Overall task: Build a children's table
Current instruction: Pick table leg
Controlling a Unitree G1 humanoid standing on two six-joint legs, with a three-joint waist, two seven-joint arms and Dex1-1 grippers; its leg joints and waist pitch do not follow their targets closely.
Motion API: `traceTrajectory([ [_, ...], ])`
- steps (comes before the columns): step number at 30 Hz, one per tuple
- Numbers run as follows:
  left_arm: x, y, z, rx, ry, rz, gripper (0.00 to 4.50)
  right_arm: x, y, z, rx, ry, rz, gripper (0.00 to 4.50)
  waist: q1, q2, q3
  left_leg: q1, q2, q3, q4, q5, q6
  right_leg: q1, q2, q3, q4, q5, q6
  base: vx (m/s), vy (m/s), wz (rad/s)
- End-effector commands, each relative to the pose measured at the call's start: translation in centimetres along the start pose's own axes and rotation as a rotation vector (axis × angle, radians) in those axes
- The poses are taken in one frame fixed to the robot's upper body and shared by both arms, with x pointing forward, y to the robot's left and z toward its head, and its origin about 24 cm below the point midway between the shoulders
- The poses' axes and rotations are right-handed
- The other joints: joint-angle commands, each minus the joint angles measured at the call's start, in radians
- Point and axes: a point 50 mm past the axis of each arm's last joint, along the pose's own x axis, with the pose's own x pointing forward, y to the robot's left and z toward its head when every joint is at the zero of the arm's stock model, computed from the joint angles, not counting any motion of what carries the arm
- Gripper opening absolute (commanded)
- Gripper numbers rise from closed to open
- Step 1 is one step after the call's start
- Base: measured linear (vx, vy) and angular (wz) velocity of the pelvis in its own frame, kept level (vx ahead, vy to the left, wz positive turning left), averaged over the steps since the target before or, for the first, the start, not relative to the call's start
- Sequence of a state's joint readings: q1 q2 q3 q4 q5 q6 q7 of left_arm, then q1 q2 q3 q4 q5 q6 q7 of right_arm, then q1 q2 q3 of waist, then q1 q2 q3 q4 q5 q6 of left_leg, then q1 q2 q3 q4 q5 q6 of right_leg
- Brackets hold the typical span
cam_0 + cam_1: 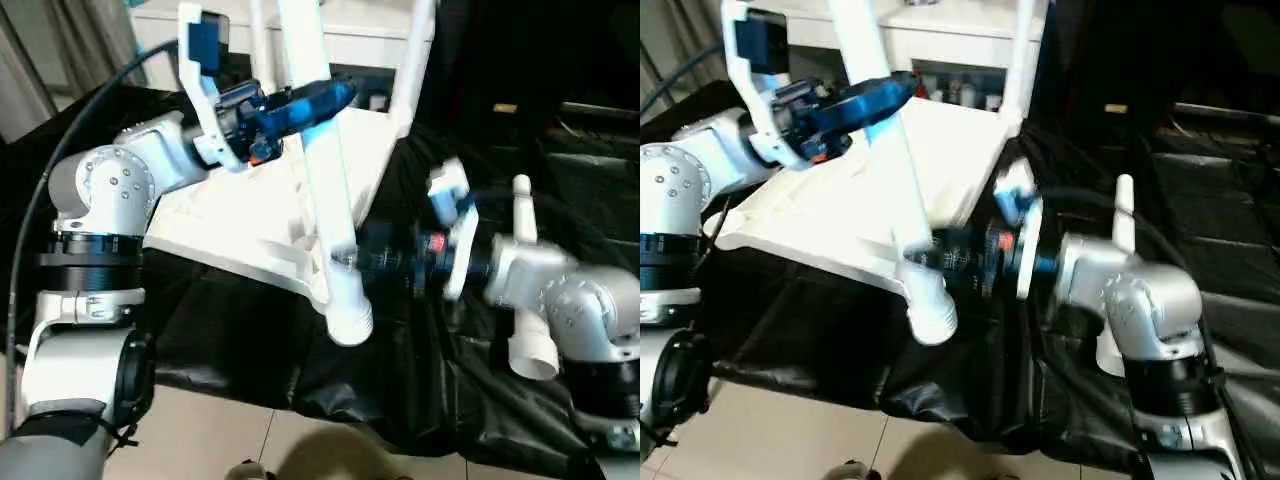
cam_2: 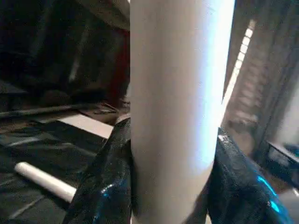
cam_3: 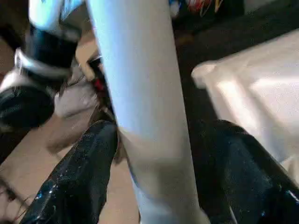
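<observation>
The table top (image 1: 250, 215) lies upside down on black sheeting (image 1: 240, 350), its ribbed underside facing up. 1 leg (image 1: 322, 160) is held in the air by the near corner socket (image 1: 345, 305) and leans away from the robot; its long axis runs from its free lower end up past the top of the head views. At least 1 more leg (image 1: 405, 70) stands at a far corner.

The left gripper (image 1: 315, 100) is clamped on the near leg's upper part: in the left wrist view both fingers (image 2: 105, 186) press against the tube on either side. The right gripper (image 1: 940, 255) sits level at the leg's base, well above the table top. Its fingers (image 3: 79, 182) straddle the tube, and a dark gap shows on 1 side (judged spread, not gripping).

Both arms reach the same leg, the left high, the right low. Any seating push should follow the leg's axis down into the socket.

A loose white tube (image 2: 44, 179) lies on the sheeting nearby.
</observation>
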State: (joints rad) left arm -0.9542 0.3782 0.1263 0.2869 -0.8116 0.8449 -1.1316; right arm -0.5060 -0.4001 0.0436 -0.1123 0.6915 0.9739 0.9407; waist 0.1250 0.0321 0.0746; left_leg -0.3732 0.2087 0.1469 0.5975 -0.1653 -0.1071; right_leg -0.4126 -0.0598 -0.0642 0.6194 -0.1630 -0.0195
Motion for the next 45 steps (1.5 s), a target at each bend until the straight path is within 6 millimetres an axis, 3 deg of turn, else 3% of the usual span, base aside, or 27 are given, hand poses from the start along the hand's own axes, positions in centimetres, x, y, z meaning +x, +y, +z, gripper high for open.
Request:
traceTrajectory([
  [1, 0.3, -0.7, 0.7, 0.050, 0.020, -0.054, 1.66, 0.1, 0.1, -0.2, -0.007, 0.029, 0.013, 3.29, 0.006, 0.001, -0.090, 0.003, -0.001, 0.012, -0.056, -0.161, -0.006, 0.071, -0.059, 0.037, -0.074, -0.245, -0.168, 0.000, 0.000, 0.00],
  [6, 0.1, -1.1, 0.6, 0.057, 0.028, -0.105, 1.66, 0.8, 0.2, -0.6, -0.015, 0.063, 0.040, 3.29, 0.008, 0.002, -0.088, 0.004, -0.002, 0.012, -0.057, -0.173, -0.006, 0.067, -0.058, 0.036, -0.079, -0.299, -0.155, 0.000, 0.000, 0.00],
  [10, 0.0, -1.1, 0.6, 0.061, 0.032, -0.119, 1.66, 1.4, 0.1, -1.3, -0.027, 0.106, 0.034, 3.29, 0.014, 0.008, -0.089, 0.007, 0.001, 0.011, -0.057, -0.186, -0.014, 0.064, -0.058, 0.036, -0.077, -0.291, -0.159, 0.000, 0.000, 0.00],
  [11, 0.0, -1.1, 0.6, 0.061, 0.031, -0.121, 1.66, 1.4, 0.1, -1.3, -0.029, 0.110, 0.032, 3.00, 0.015, 0.008, -0.089, 0.007, 0.001, 0.011, -0.057, -0.186, -0.014, 0.064, -0.058, 0.037, -0.077, -0.287, -0.159, 0.000, 0.000, 0.00],
  [16, -0.2, -0.8, 0.7, 0.060, 0.024, -0.127, 1.66, 1.5, 0.0, -1.7, -0.036, 0.121, 0.018, 2.49, 0.019, 0.009, -0.090, 0.006, -0.001, 0.011, -0.056, -0.184, -0.014, 0.066, -0.056, 0.037, -0.074, -0.260, -0.164, 0.000, 0.000, 0.00],
  [24, 0.0, -0.6, 0.8, 0.067, 0.015, -0.112, 1.66, 1.5, -0.4, -1.5, -0.042, 0.078, -0.026, 2.12, 0.019, 0.015, -0.091, 0.007, 0.000, 0.009, -0.056, -0.196, -0.017, 0.064, -0.057, 0.035, -0.075, -0.276, -0.160, 0.000, 0.000, 0.00],
  [25, 0.0, -0.4, 0.8, 0.065, 0.009, -0.079, 2.01, 1.5, -0.5, -1.3, -0.048, 0.063, -0.042, 2.10, 0.018, 0.015, -0.091, 0.006, 0.000, 0.010, -0.056, -0.197, -0.017, 0.065, -0.056, 0.035, -0.076, -0.276, -0.159, 0.000, 0.000, 0.00],
  [33, 0.7, 1.7, 1.3, 0.077, -0.045, 0.196, 2.77, 1.4, -1.0, 0.0, -0.102, -0.039, -0.169, 1.99, 0.019, 0.017, -0.092, 0.005, -0.001, 0.006, -0.056, -0.200, -0.028, 0.066, -0.056, 0.033, -0.077, -0.278, -0.143, 0.000, 0.000, 0.00],
  [37, 1.1, 2.6, 0.0, 0.167, 0.039, 0.362, 2.85, 1.8, -1.1, 0.5, -0.166, -0.075, -0.251, 1.96, 0.016, 0.012, -0.093, 0.005, -0.002, 0.007, -0.057, -0.188, -0.029, 0.068, -0.056, 0.034, -0.077, -0.264, -0.131, 0.000, 0.000, 0.00],
  [38, 1.2, 2.7, -0.5, 0.179, 0.061, 0.387, 3.04, 2.0, -1.1, 0.6, -0.185, -0.081, -0.276, 1.94, 0.017, 0.017, -0.094, 0.004, 0.000, 0.005, -0.057, -0.177, -0.032, 0.069, -0.057, 0.035, -0.073, -0.244, -0.136, 0.000, 0.000, 0.00],
  [40, 1.5, 2.6, -1.7, 0.154, 0.088, 0.419, 3.22, 2.5, -1.1, 0.8, -0.230, -0.083, -0.327, 1.93, 0.014, 0.014, -0.095, 0.001, -0.003, 0.008, -0.055, -0.166, -0.029, 0.068, -0.057, 0.035, -0.072, -0.221, -0.145, 0.000, 0.000, 0.00],
  [45, 2.1, 3.0, -2.7, 0.155, 0.087, 0.566, 3.22, 3.2, -1.1, 1.0, -0.258, -0.109, -0.391, 1.90, 0.012, 0.018, -0.095, 0.002, -0.001, 0.007, -0.055, -0.179, -0.027, 0.067, -0.056, 0.035, -0.071, -0.217, -0.151, 0.000, 0.000, 0.00],
])
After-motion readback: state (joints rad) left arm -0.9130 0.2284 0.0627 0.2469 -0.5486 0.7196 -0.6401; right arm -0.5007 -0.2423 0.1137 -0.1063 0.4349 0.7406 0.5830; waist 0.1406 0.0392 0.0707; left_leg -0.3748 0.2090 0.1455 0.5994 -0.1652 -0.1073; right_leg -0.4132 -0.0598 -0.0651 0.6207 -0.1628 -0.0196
